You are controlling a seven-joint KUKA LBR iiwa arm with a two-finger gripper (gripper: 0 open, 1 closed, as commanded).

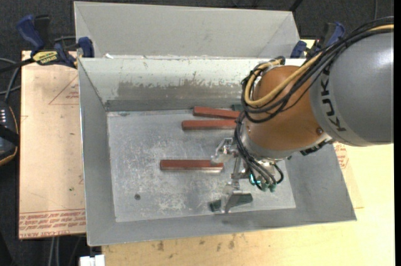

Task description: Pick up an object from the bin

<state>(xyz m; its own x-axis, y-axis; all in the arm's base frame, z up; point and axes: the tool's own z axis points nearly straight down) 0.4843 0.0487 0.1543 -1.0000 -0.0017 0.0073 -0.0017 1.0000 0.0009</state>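
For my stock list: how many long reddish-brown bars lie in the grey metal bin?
3. The upper bar and lower bar lie together near the back wall, ends under the arm; the third bar lies alone mid-floor. More may be hidden.

Black capital letters on the grey casing of the arm [363, 89] spell the brand name KUKA. The word stands on end along the casing's left edge, reading sideways and slightly tilted, just beside the orange cover [282, 114] and above the right side of the bin [188, 27]. Its top letter sits close under the black cables [326, 52] crossing the casing and is harder to make out.
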